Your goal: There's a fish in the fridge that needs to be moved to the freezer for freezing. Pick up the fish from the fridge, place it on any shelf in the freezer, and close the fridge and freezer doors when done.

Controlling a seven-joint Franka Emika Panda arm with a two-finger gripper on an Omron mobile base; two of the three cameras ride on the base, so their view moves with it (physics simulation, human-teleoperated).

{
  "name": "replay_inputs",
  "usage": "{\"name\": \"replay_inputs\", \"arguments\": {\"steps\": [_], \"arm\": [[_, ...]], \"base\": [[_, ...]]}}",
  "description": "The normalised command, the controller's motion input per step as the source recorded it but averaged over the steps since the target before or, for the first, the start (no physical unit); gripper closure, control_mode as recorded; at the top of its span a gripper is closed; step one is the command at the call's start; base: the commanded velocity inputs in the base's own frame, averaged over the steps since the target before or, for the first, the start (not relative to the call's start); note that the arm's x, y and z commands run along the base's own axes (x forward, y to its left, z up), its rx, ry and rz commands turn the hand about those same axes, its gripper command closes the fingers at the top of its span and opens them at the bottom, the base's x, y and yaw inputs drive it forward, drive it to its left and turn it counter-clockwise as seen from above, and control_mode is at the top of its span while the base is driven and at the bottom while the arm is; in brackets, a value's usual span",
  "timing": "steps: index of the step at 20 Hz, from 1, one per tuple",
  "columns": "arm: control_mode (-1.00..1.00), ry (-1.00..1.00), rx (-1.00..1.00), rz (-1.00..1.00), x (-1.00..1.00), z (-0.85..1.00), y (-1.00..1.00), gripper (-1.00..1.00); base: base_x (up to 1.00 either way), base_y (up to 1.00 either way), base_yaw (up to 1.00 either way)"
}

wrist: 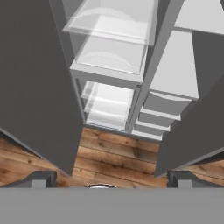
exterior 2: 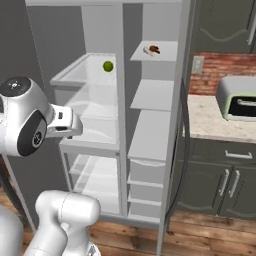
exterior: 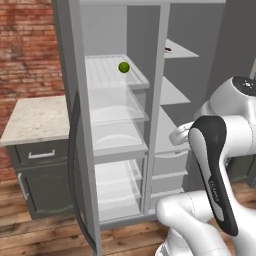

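Evidently empty, the pincer [wrist: 113,180] gapes wide, facing the open doors [wrist: 39,87]. What appears to be the fish [exterior 2: 152,49] lies on a freezer [exterior 2: 150,95] shelf, right of the green ball [exterior 2: 108,66], so door closing likely remains.

Count at this moment. One tall grey unit, two sections: fridge [exterior: 117,145] and freezer [exterior 2: 150,122]. Two doors, both swung open: fridge door [exterior: 75,125], freezer door [exterior 2: 181,125]. One green ball [exterior: 124,67] on the top glass shelf. Two small items [exterior 2: 152,49] on the top freezer shelf, too small to identify. Freezer: three solid grey shelves, three grey drawers. One toaster oven [exterior 2: 237,97]. Two stone counters: one [exterior: 35,119] left of the unit, one [exterior 2: 212,120] right.
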Motion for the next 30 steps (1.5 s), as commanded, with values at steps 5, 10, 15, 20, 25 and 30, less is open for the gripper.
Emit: {"name": "replay_inputs", "arguments": {"steps": [5,10,15,20,25,30], "arm": [[1.00,0.00,0.00,0.00,0.00,0.00,0.00,-1.00],[1.00,0.00,0.00,0.00,0.00,0.00,0.00,-1.00],[-1.00,-0.06,0.05,0.00,-0.62,0.00,0.13,-1.00],[-1.00,-0.14,0.09,0.00,-0.73,0.00,0.49,-1.00],[-1.00,-0.12,0.04,0.00,-0.27,0.00,0.71,-1.00],[-1.00,-0.10,0.01,-0.04,0.00,-0.03,0.92,-1.00]], "base": [[-0.33,-0.08,0.00],[-0.01,0.00,0.00],[0.00,0.00,0.00],[0.00,0.00,0.00],[0.00,0.00,0.00],[0.00,0.00,0.00]]}}
